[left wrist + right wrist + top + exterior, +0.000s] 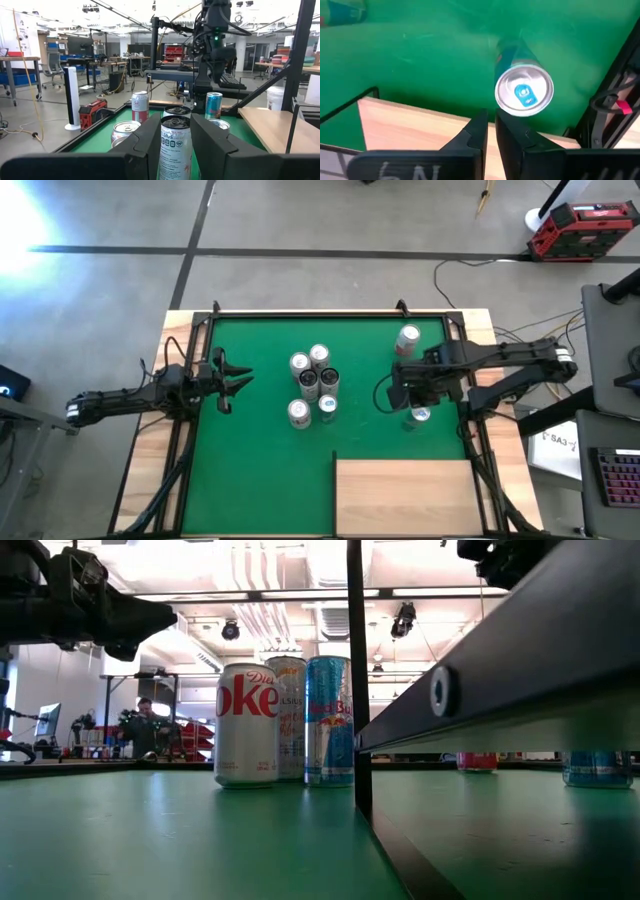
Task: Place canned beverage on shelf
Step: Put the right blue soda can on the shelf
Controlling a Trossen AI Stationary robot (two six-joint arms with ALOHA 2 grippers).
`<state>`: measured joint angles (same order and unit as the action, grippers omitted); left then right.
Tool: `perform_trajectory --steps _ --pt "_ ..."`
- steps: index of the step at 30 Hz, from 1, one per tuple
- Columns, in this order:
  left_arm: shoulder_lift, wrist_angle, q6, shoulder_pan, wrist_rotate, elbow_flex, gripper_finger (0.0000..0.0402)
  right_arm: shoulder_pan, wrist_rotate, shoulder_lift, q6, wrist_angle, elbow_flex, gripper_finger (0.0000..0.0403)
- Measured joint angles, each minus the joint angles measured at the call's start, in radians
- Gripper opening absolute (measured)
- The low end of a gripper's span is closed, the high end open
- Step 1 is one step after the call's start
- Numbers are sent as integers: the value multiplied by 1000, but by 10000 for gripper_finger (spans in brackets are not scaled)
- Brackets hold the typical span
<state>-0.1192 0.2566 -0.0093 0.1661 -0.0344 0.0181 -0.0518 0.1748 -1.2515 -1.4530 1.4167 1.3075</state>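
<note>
High view: my right end effector (412, 392) hovers closed, empty, above a blue-tabbed can (420, 415). My left end effector (232, 383) waits parted. Shelf (405, 496): plain tan plywood.

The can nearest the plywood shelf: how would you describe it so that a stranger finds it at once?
On the green mat, find the pale plywood shelf, lower right in the high view. Just past the shelf's edge, one upright can stands alone. Unlike the six clustered cans at the mat's centre, it sits by the shelf, with a teal body and a blue tab.
</note>
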Motion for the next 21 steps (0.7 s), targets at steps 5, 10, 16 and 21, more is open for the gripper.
perform_trajectory --steps 5,10,16,21 --pt "-1 0 0 0 0 0 88 -44 -48 -18 -83 -4 0 66" --pt "-1 0 0 0 0 0 88 -73 -73 -30 -101 -8 0 124" --pt "-1 0 0 0 0 0 88 -103 -73 -61 -239 27 0 182" --pt "-2 0 0 0 0 0 88 -128 -85 -75 -381 46 -1 205"
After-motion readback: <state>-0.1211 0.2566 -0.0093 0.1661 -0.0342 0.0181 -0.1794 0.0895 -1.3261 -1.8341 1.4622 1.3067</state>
